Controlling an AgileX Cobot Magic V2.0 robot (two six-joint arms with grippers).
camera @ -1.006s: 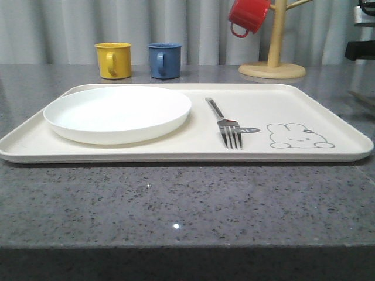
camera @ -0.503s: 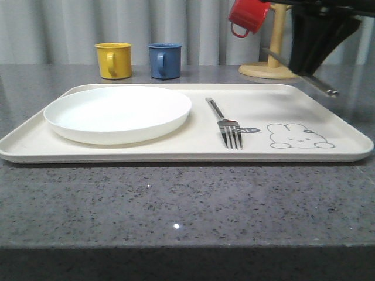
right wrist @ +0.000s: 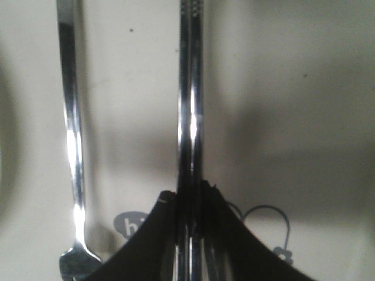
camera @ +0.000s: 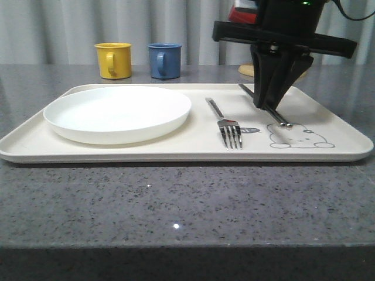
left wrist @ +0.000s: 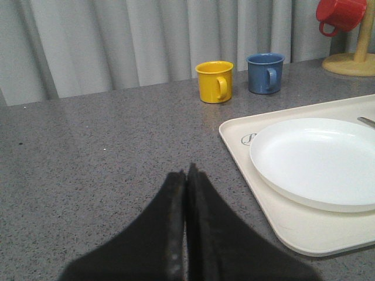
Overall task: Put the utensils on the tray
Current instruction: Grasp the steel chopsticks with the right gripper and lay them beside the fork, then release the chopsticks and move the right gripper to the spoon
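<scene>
1. Front view: the right pincer (camera: 270,104) is seen low over the tray (camera: 176,149), clenched on the pair of chopsticks (camera: 275,115). The chopsticks are held slanting, their near tips at the bunny drawing (camera: 300,136); whether they touch the tray cannot be told. The fork (camera: 225,124) is laid flat on the tray just beside them, and the white plate (camera: 117,113) is set on the tray's left part. A yellow mug (camera: 113,60) and a blue mug (camera: 164,60) are stood on the table (camera: 176,205) behind the tray.

2. Left wrist view: the left pincer (left wrist: 186,193) is held above bare table, its fingers (left wrist: 173,222) pressed together on nothing. The plate, the tray's corner, both mugs and a red mug (left wrist: 341,14) hung on a wooden stand (left wrist: 357,55) are seen beyond it.

3. Right wrist view: the chopsticks are gripped side by side between the dark fingers (right wrist: 225,234), with the fork's handle lying parallel nearby on the cream tray.
</scene>
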